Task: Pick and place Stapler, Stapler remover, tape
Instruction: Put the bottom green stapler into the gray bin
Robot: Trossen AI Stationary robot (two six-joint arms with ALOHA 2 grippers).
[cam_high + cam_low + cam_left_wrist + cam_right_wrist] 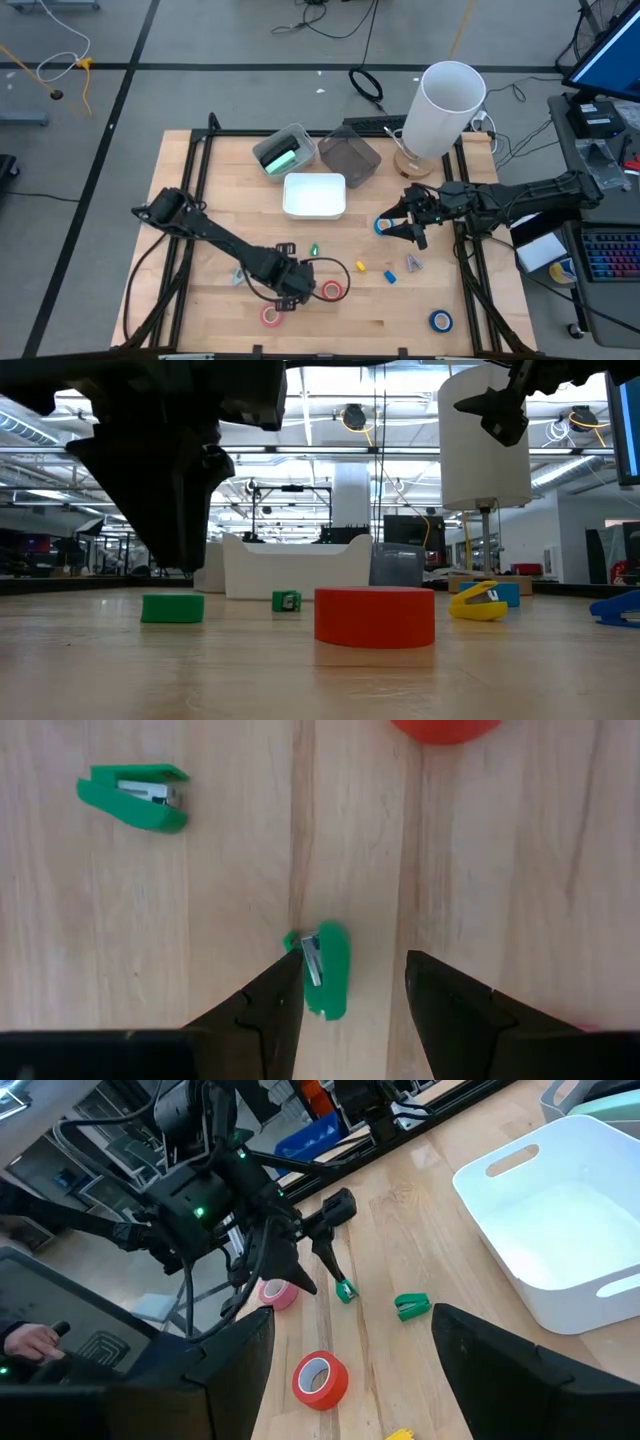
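Left gripper (352, 988) open over the small green stapler (326, 970), pre-grasp.
I judge next: lower, straddle, close; right gripper (392, 226) waits open at three o'clock.

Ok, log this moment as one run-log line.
left claw: open, straddling small green stapler | right claw: open, by blue tape | white bin: nothing inside

Scene evenly lit from overhead, no harsh contrast. Ceiling strip lights (330, 405) seen blown out in low view, room behind rendered soft. Red tape roll (375, 617) kept reasonably sharp there, faint reflection thrown on table (300, 680) below it. Left arm's dark mass (170, 450) left underexposed, detail lost. Soft short shadows cast under white bin (314, 195) in high view. Gripper fingers (270, 1010) dark in left wrist view, wood grain soft. Slight edge warp noticed in right wrist view.
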